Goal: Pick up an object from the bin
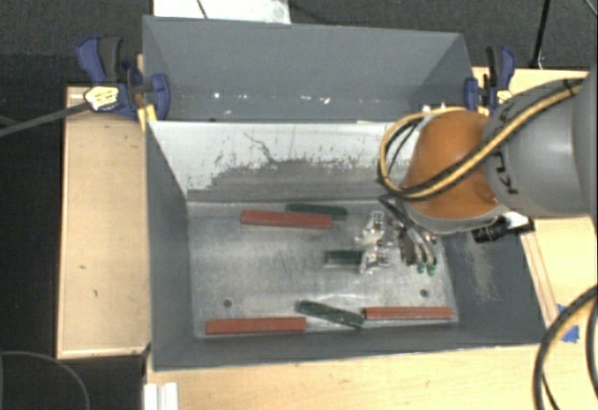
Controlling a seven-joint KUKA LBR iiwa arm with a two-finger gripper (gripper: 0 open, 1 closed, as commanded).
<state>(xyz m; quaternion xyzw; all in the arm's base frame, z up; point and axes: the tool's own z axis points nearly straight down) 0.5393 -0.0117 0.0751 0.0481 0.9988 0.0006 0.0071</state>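
The arm's gripper (377, 246) hangs low over the right-centre of the grey bin (173, 240), at the right end of a short dark green bar (342, 257). Whether the claw is released or clenched cannot be told. A long reddish-brown bar (285, 219) lies behind.

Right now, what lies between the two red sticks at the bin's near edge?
A dark green stick, slightly tilted, fills the gap between them; the camera view shows it.
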